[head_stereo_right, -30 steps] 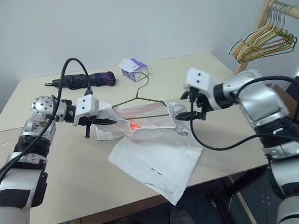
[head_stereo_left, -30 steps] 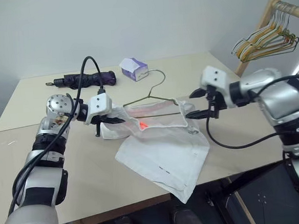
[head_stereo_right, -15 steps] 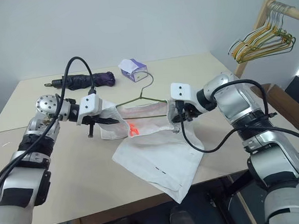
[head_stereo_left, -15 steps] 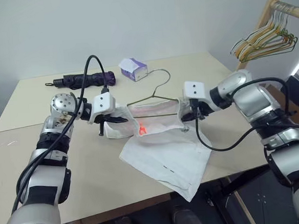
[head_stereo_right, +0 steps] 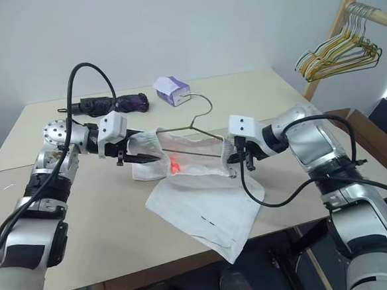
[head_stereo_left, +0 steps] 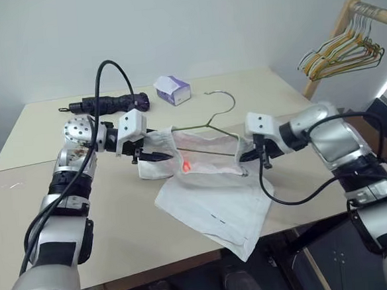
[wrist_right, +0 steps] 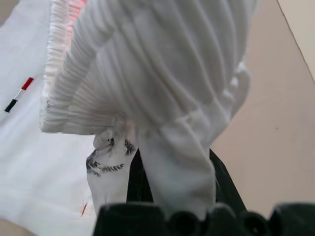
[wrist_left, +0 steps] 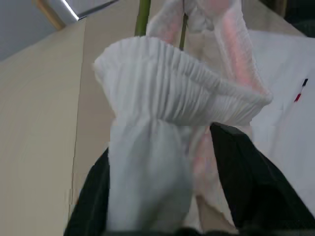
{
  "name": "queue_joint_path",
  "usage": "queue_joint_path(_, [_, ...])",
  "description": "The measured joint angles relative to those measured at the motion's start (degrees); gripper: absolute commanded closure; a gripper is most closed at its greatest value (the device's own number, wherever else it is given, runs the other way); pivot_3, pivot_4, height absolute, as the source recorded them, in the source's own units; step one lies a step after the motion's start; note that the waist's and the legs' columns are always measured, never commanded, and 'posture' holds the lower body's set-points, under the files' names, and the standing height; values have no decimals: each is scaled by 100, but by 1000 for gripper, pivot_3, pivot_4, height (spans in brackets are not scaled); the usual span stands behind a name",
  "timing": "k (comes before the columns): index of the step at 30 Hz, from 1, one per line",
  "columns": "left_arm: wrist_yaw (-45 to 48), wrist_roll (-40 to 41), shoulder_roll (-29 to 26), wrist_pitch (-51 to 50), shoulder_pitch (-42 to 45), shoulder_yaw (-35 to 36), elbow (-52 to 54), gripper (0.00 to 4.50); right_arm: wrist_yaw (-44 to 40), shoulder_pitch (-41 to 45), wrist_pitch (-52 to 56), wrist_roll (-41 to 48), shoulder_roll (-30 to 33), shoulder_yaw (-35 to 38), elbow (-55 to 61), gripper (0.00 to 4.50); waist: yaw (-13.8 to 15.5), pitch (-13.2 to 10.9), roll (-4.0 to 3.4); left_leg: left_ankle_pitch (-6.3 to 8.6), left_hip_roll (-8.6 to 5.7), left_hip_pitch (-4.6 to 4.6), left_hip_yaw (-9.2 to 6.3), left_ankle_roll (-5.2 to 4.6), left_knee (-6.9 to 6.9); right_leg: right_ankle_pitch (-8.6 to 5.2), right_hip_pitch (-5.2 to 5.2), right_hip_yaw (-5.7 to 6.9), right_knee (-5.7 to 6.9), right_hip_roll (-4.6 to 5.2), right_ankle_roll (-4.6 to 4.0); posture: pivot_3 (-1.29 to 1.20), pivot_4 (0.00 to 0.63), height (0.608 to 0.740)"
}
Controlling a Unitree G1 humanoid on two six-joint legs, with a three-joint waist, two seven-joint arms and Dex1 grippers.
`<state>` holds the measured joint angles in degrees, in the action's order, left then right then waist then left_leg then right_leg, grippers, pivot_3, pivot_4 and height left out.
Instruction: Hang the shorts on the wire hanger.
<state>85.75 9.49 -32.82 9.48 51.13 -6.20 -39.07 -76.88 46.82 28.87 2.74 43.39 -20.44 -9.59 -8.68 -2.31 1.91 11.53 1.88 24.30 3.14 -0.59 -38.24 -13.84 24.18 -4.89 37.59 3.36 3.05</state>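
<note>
A beige table [head_stereo_left: 256, 87] stood against a plain pale wall [head_stereo_left: 172, 27]. Beyond the claw on the right, a wooden rack [head_stereo_left: 341, 25] held bunched hangers [head_stereo_left: 343, 51]; a dark cabinet [head_stereo_left: 334, 254] sat below it.

We hold both arms forward with wrists bent inward so the pincers face each other, our left pincer [head_stereo_left: 156, 155] with its fingers [wrist_left: 246, 182] spread around gathered cloth, and our right pincer [head_stereo_left: 243, 157] clamped tight on a fold.
</note>
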Motion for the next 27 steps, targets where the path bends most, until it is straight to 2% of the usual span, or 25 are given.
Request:
queue_joint_path(3, [-190,172,-29,-105,-14,245,43,197,60,-453,451,153,212,223,359,4500,1,0,0,0,-1,1,-1,0,-1,0,0,1,-1,1,0,-101,0,740])
queue_joint_path(4, [-293,216,-42,-126,-10,360,73,35,92,-621,634,249,276,330,487,4500,3,0,0,0,-1,1,-1,0,-1,0,0,1,-1,1,0,-101,0,740])
queue_joint_path(9, [-1540,538,64,-112,31,1167,355,35,560,-1568,1773,795,452,1116,1264,4500,25,0,1,0,-1,-5,-8,0,-3,0,-7,1,0,5,1,-105,0,740])
queue_joint_path(11, [-1846,721,104,-397,-21,1314,799,35,902,-1858,2251,992,424,1452,1512,4500,29,1,1,0,-1,-4,-9,1,-3,0,-8,1,0,4,1,-109,0,740])
queue_joint_path(13, [-2151,1058,109,-1028,-324,1434,1720,35,1389,-2171,2735,1097,348,1852,1775,4500,23,1,0,2,-1,-6,-13,2,-1,0,-10,-1,1,6,1,-118,0,740])
queue_joint_path(16, [-2844,1850,407,-2340,-1195,1497,3552,35,2304,-2700,3445,1113,79,2608,2074,4500,30,3,-2,3,-2,-6,-37,1,-3,-1,-10,-6,4,10,4,-144,0,740])
queue_joint_path(18, [-3281,2213,594,-2955,-1439,1484,4207,35,2783,-2817,3871,1101,-94,2939,2169,4500,36,3,-1,2,-4,-6,-41,1,-16,1,-12,-6,12,9,7,-157,0,740])
queue_joint_path(22, [-4404,2886,965,-4090,-1439,1479,5407,35,3762,-2801,5032,1084,-610,4051,2560,4500,1,8,-9,4,-8,-20,-42,0,-25,-8,-35,-13,5,8,26,-182,0,740])
queue_joint_path(27, [-5274,3246,1074,-4974,-1386,1367,6009,35,4567,-2500,6142,914,-727,4986,2822,4500,-137,12,-15,4,-11,-22,-24,0,-23,-15,-36,-15,3,4,36,-234,0,740])
